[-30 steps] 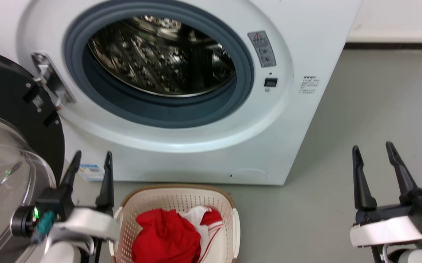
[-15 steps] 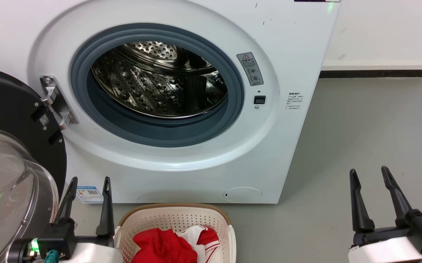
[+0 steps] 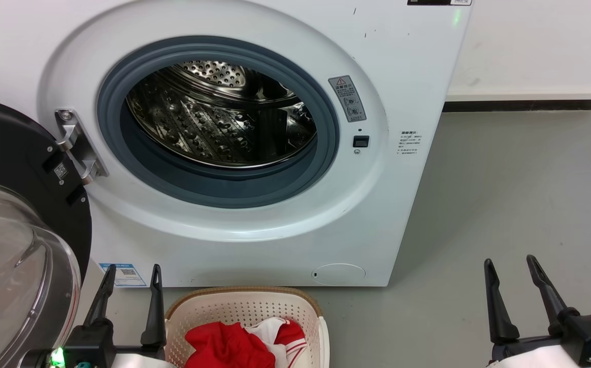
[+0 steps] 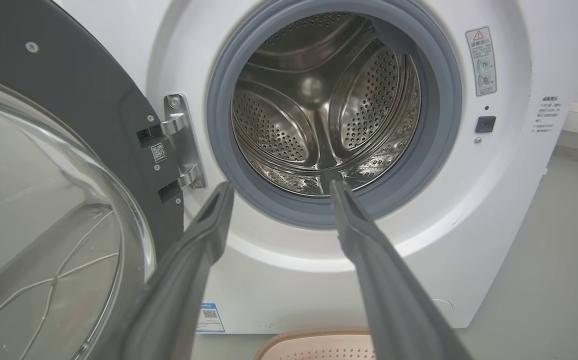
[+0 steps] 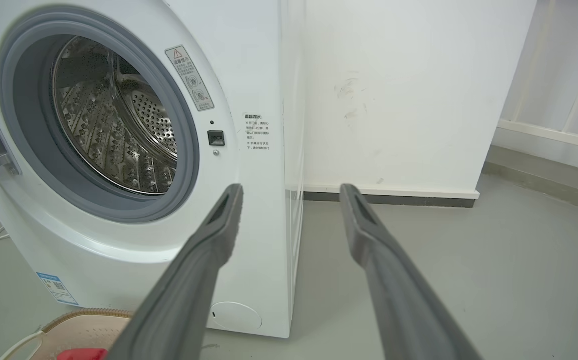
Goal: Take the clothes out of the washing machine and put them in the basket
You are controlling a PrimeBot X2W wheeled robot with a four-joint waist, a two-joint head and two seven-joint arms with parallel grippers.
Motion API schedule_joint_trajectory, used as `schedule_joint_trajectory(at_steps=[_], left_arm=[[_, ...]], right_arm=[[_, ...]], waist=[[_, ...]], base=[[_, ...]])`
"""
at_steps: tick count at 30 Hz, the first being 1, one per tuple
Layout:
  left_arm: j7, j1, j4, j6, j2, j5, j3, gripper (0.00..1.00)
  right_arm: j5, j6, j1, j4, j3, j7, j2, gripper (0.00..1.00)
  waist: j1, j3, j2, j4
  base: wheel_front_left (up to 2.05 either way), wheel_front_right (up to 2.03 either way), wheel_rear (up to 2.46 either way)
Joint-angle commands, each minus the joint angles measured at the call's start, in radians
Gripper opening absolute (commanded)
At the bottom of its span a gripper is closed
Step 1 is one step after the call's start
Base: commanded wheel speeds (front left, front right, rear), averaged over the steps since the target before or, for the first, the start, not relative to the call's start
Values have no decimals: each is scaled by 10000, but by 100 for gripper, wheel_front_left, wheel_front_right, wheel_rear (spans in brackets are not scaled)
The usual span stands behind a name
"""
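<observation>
The white washing machine point(image 3: 254, 128) stands before me with its black-rimmed glass door point(image 3: 14, 245) swung open to the left. Its steel drum point(image 3: 224, 117) holds no fabric that I can see; the left wrist view looks straight into the drum point(image 4: 319, 110). On the floor below sits the cream basket point(image 3: 247, 314) with the red and white-striped clothes point(image 3: 244, 342) inside. My left gripper point(image 3: 132, 271) is open just left of the basket. My right gripper point(image 3: 510, 263) is open over bare floor at the right. Nothing is between either pair of fingers.
The open door point(image 4: 44, 200) takes up the space at my left. Grey floor point(image 3: 505, 194) stretches to the right of the machine, ending at a white wall with a dark skirting point(image 3: 520, 105). A blue label point(image 3: 124, 275) sits low on the machine front.
The head view has risen, so the machine, basket and both grippers sit lower in the picture. Both grippers stay open. The clothes lie in the basket as before.
</observation>
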Motion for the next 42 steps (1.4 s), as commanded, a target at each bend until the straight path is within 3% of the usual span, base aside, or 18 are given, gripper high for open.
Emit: schedule_joint_trajectory(at_steps=[1,23,24,28,42], left_arm=[[-24,-29,26,-27,-53,73,31,100],[-24,-266,378,-193,-224,79,198,100],[2,-148,378,-190,-220,85,180,0],[117,-104,731,-199,-267,-114,200,0],[815,-503,1015,-344,-324,-3020,317,0]], right_arm=[[-75,-7,14,34,-18,-18,-3,100],[-224,-7,-175,40,-159,-19,-3,100],[-188,0,-63,76,-155,0,0,0],[-14,2,41,315,-114,15,19,0],[3111,1,-403,663,-42,568,-151,0]], waist=[[0,6,-1,-8],[0,29,-1,-81],[1,30,-1,-83],[2,33,-1,-78],[2,39,-1,-45]], base=[[0,0,0],[0,0,0],[0,0,0],[0,0,0],[0,0,0]])
